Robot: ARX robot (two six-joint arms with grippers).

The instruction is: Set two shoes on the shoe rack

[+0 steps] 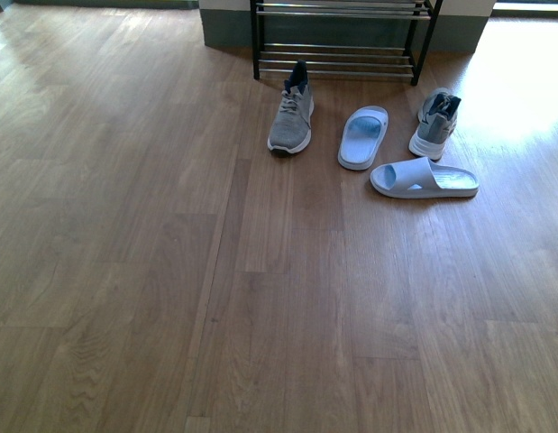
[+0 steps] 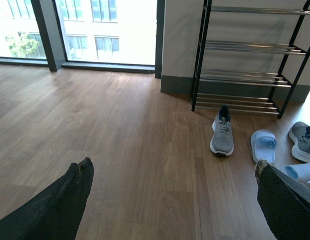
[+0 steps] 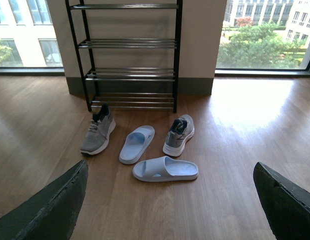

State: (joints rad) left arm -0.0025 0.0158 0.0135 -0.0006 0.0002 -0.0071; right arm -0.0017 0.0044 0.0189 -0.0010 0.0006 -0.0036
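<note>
The wooden floor [image 1: 152,289] filled most of every view, and tall windows [image 2: 109,30] flanked a pale wall [image 3: 200,40]. Against that wall stood the black shoe rack [image 1: 337,65], whose silver-rod shelves carried no shoe wherever they showed. All four shoes lay on the floor just in front of it, so the task looked to be at its very start, with nothing lifted and nothing placed.

Near the rack's left post sat one grey knit sneaker [image 1: 292,115], upright, with its heel toward the rack. The second sneaker [image 1: 434,126] sat near the right post, turned the opposite way. Between them lay a pale blue slide [image 1: 362,137], sole down. The other slide [image 1: 425,178] lay crosswise, nearer the robot and close beside the second sneaker; whether they touched could not be told.

The left pincer [image 2: 172,200] and the right pincer [image 3: 167,205] both gaped wide and held nothing. Both hung well back from the shoes, and neither arm showed in the front view.

The next move probably called for an approach and a descent onto one shoe. The first sneaker stood apart from the rest and seemed the easiest to grasp. The crosswise slide would likely hinder a reach for the second sneaker. The lowest shelves sat close together, so a shoe would need to go in level.
</note>
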